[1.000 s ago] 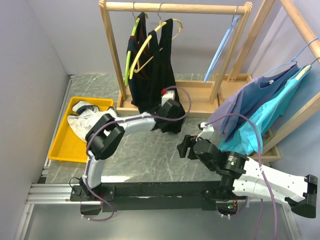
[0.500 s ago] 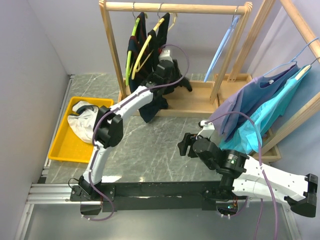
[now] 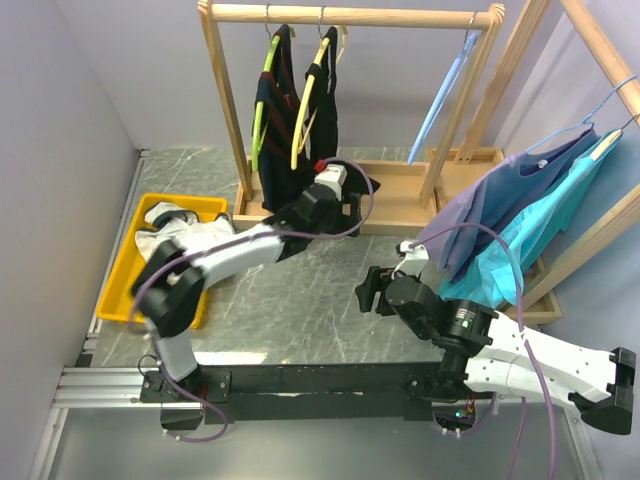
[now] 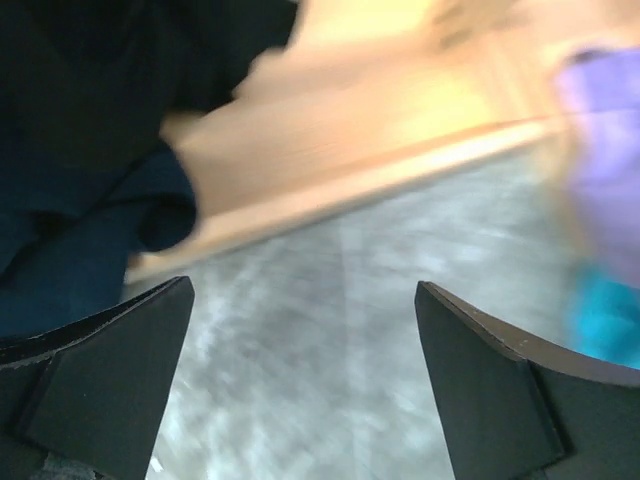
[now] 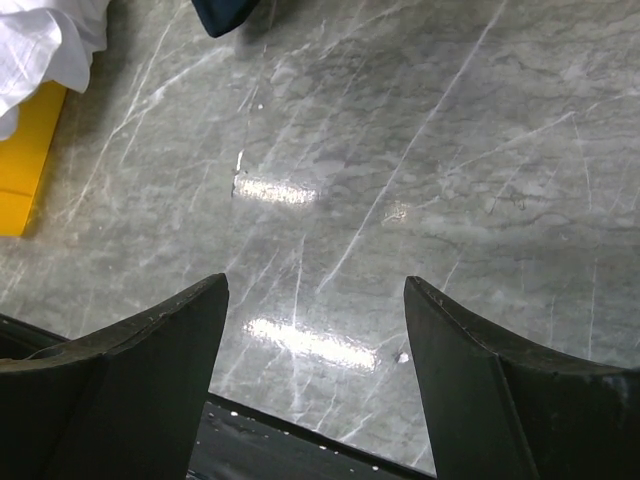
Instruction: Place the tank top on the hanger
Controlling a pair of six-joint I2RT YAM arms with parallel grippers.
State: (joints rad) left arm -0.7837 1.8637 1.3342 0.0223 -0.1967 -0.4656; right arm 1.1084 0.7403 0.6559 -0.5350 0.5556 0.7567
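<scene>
The left gripper (image 4: 302, 290) has just opened and drawn back empty, like the open right gripper (image 5: 315, 285). The tank top (image 3: 327, 130) now hangs on the hanger (image 3: 303, 110) at the rail (image 3: 350, 14), seemingly finished.

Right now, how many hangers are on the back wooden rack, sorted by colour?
Lime-green hanger: 1
Yellow hanger: 1
Light-blue hanger: 1
Total: 3
</scene>
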